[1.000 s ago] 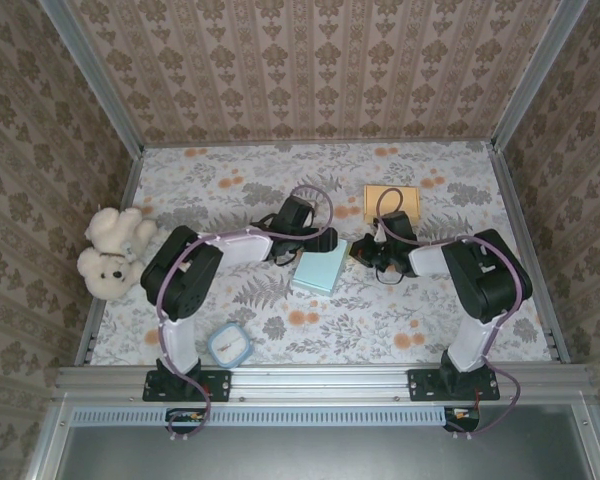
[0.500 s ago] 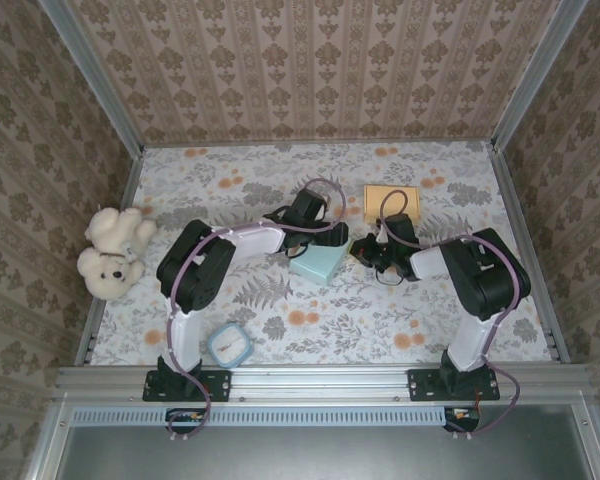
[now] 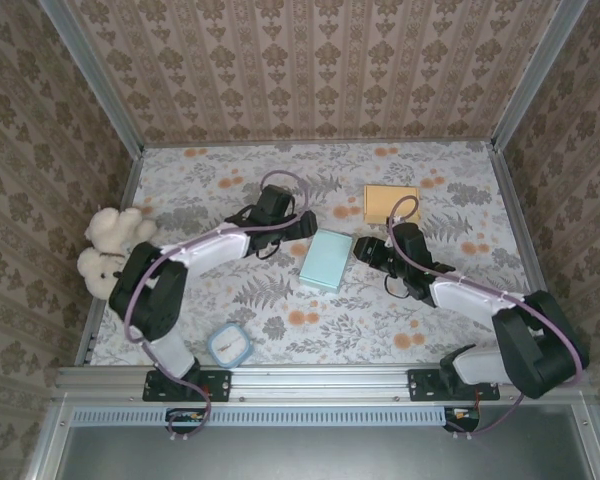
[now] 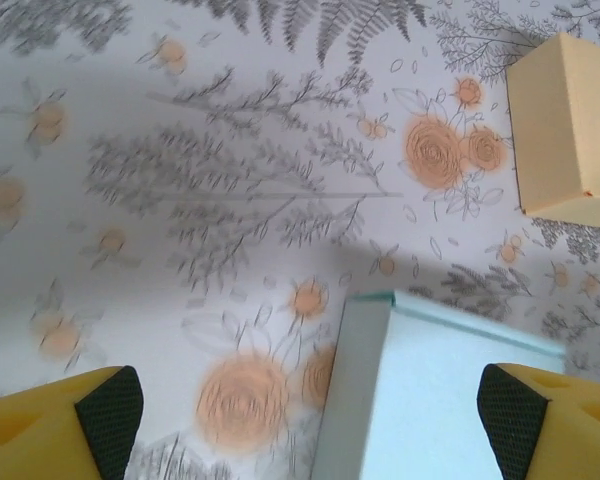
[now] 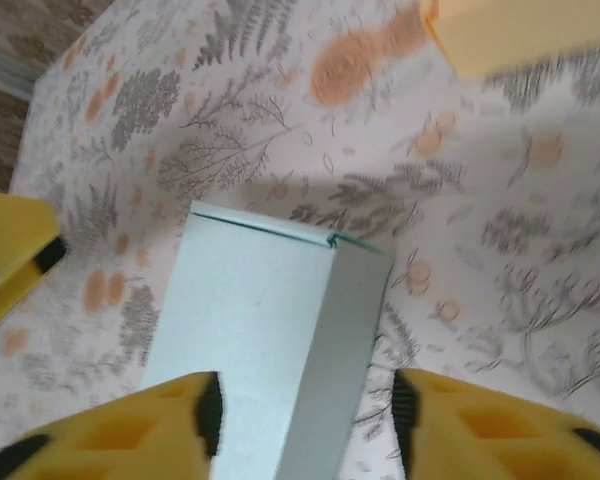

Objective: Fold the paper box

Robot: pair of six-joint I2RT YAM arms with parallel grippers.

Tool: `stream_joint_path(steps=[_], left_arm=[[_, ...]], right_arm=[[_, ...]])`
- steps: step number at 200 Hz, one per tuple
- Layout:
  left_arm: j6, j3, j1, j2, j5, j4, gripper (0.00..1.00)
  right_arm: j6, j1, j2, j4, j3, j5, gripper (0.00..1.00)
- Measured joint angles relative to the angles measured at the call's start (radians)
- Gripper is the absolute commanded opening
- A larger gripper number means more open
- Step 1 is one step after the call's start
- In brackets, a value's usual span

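Box of pale blue paper (image 3: pixel 326 260) lies near the middle of the flowery tabletop (image 3: pixel 280 305), and my left claw (image 4: pixel 312 415) and my right claw (image 5: pixel 302 410) are both open beside it.

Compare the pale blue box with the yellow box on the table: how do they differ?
Colour: the pale blue box against the yellow box. Place: the blue one lies mid-table; the yellow one lies farther back and right. Pose: the blue one is turned askew; the yellow one sits about square with the back wall. Both are flat rectangular boxes lying on the floral table.
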Motion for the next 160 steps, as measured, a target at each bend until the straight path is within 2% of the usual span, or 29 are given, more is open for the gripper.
stream_joint_path(steps=[12,51,71,104,160], left_arm=[[-0.052,-0.05,-0.016,-0.054,-0.009,-0.012,0.91],[-0.25,-0.142,-0.125,-0.147,-0.059,-0.137,0.92],[-0.357,-0.162,-0.185,-0.18,-0.08,-0.193,0.91],[-0.506,-0.239,-0.261,-0.232,-0.104,-0.19,0.91],[-0.628,-0.248,-0.334,-0.223,-0.129,-0.131,0.91]], right_arm=[[-0.053,0.001,-0.006,-0.04,0.024,0.043,0.73],[-0.213,-0.003,0.093,-0.129,0.204,0.081,0.74],[-0.282,-0.004,0.182,-0.13,0.288,0.06,0.73],[-0.361,-0.006,0.327,-0.152,0.394,0.004,0.73],[-0.397,-0.006,0.466,-0.174,0.47,-0.078,0.72]])
